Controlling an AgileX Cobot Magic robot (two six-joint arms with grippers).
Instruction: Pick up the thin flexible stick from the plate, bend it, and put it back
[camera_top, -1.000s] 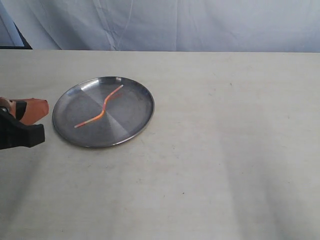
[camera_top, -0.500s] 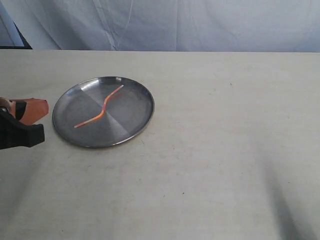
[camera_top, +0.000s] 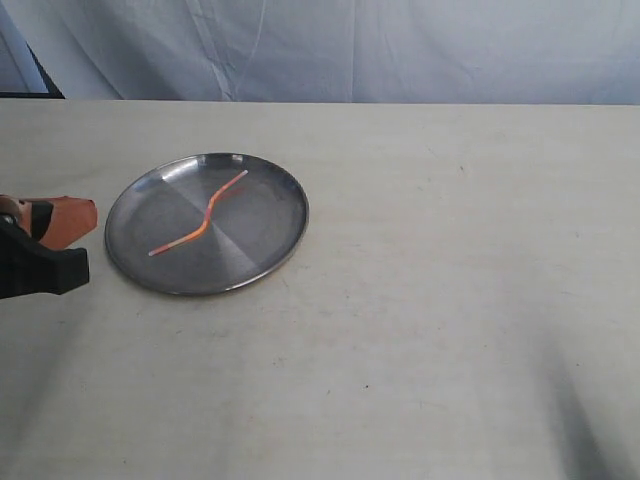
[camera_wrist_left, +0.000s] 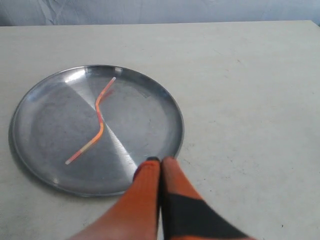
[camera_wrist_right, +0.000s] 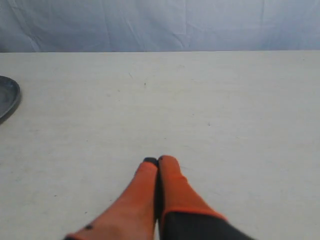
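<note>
The thin flexible stick (camera_top: 200, 215) lies kinked in an S shape inside the silver plate (camera_top: 270, 250), touched by no gripper. The left wrist view shows the stick (camera_wrist_left: 96, 122) and plate (camera_wrist_left: 165, 107) too. My left gripper (camera_top: 85, 215) hangs at the table's left edge, just left of the plate, its orange fingers pressed together and empty (camera_wrist_left: 160, 161). My right gripper (camera_wrist_right: 157, 160) is shut and empty over bare table; it is out of the exterior view.
A pale cloth-covered table (camera_top: 450, 300) stretches wide to the right of the plate. A blue-grey curtain (camera_top: 400, 50) hangs behind the far edge. The plate's rim (camera_wrist_right: 10, 97) shows at the side of the right wrist view.
</note>
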